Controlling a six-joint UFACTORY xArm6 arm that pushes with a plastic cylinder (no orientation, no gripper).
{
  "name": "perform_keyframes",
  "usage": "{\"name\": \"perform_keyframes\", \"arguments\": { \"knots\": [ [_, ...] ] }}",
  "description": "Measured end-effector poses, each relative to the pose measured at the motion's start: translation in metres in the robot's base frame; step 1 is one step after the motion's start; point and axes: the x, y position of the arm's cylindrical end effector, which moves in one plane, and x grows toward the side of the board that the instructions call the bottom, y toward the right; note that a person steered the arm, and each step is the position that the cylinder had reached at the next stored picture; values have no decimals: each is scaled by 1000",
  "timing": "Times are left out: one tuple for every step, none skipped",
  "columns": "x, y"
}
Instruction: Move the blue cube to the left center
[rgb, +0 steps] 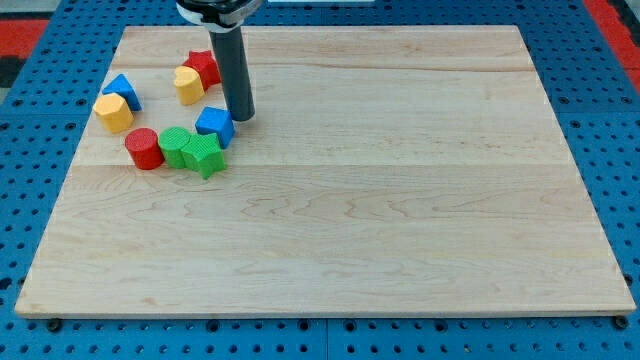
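Observation:
The blue cube (215, 125) sits on the wooden board (400, 200) in the upper left part of the view. My tip (241, 117) stands just to the right of the blue cube, close to or touching its upper right side. A green cylinder-like block (175, 147) and a green star-shaped block (206, 156) lie just below and left of the blue cube, touching it or nearly so.
A red cylinder (144, 148) lies left of the green blocks. A yellow block (114, 112) and a blue block (122, 91) sit at the far left. A yellow block (188, 85) and a red block (206, 66) sit above the blue cube, left of the rod.

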Motion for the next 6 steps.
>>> {"name": "perform_keyframes", "arguments": {
  "knots": [
    [13,16],
    [26,17],
    [28,-13],
    [21,-50],
    [11,-68],
    [3,-90]
  ]
}}
